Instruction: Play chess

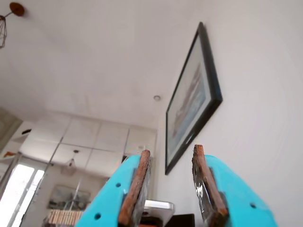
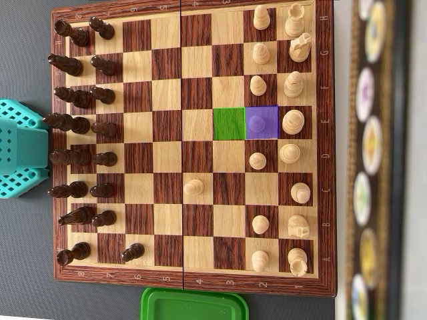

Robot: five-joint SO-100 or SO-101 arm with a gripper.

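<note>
Across the bench lies a wooden chessboard [image 2: 193, 143] of light and dark grained squares, seen from overhead. Sixteen dark pieces [image 2: 83, 100] crowd the left two files, one of them a step forward at the bottom [image 2: 132, 252]. Sixteen pale pieces stand on the right side; one pale pawn [image 2: 193, 187] sits alone near the middle. A purple-tinted square holds a pawn [image 2: 256, 123], with a green-tinted square [image 2: 229, 124] touching it on the left. A teal perforated arm base [image 2: 21, 150] sits left of the board, a green plastic lid [image 2: 193, 305] below it. In the wrist view, the gripper [image 1: 170, 182] points up at the ceiling beside a framed picture [image 1: 193, 97], its teal fingers with rust-brown pads parted and holding nothing.
</note>
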